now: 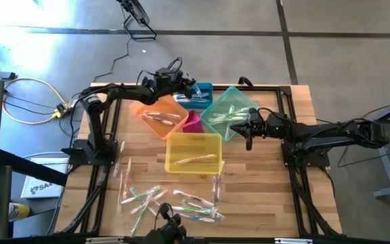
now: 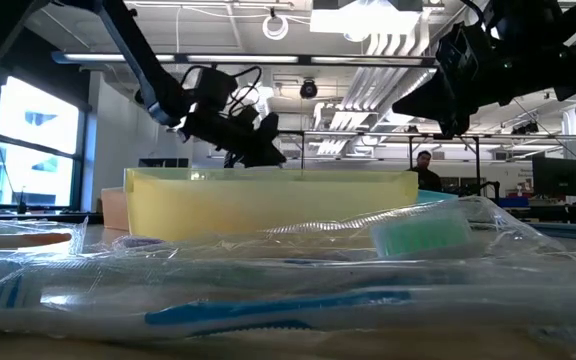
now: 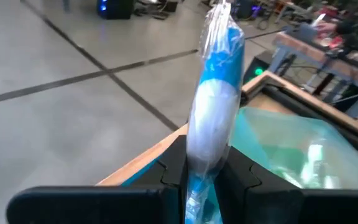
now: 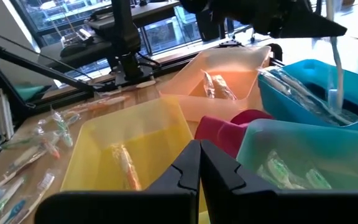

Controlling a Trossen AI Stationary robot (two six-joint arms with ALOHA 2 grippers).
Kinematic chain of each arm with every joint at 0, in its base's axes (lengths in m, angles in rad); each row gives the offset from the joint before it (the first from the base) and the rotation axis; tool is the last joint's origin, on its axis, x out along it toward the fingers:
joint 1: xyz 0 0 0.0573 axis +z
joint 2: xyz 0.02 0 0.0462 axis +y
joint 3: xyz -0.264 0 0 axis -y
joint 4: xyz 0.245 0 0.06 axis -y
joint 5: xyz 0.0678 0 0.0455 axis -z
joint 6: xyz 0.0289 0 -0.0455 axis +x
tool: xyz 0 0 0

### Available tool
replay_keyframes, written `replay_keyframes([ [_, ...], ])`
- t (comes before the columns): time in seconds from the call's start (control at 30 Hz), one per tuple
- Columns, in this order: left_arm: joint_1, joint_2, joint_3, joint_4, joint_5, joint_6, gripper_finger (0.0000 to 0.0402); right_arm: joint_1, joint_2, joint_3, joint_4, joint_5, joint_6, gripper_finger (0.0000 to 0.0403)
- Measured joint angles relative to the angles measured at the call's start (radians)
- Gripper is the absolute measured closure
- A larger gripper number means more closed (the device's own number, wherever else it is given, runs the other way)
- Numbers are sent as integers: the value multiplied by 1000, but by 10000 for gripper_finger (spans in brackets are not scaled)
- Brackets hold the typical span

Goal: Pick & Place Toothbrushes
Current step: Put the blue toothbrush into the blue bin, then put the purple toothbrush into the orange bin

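My left gripper [image 3: 204, 177] is pinching a blue toothbrush [image 3: 216, 99] in its clear wrapper, hovering over the blue bin [image 1: 200, 90]; the brush's lower end is hanging below my fingers. My right gripper [image 4: 199, 163] is closed on nothing, hanging above the teal bin's [image 1: 230, 112] edge. The pink bin [image 1: 193, 123] is mostly covered by its neighbours. The teal bin is holding green brushes, the orange bin [image 1: 161, 118] two and the yellow bin [image 1: 193, 152] one. Loose toothbrushes [image 1: 161, 201] are lying on the table [image 1: 269, 196].

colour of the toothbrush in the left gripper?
Blue and white toothbrush in a clear wrapper; the left wrist view shows it best.
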Motion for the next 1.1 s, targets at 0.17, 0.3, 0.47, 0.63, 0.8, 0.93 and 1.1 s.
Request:
replay_keyframes([
  [0.17,0,10,0,5,-29,-32,344,0,0,0,0,17,2,401],
  [0.3,0,10,0,9,-44,-14,301,0,0,0,0,17,7,401],
  [0.47,0,10,0,10,-45,119,231,0,0,0,0,17,7,401],
  [0.63,0,10,0,10,-53,357,182,0,0,0,-1,17,7,401],
  [0.8,0,9,0,8,-73,338,171,0,0,0,-1,17,7,401],
  [0.93,0,2,-1,10,-71,222,170,0,0,0,0,17,7,401],
  [1.1,0,2,-1,-4,-40,141,170,0,0,0,0,17,8,401],
])
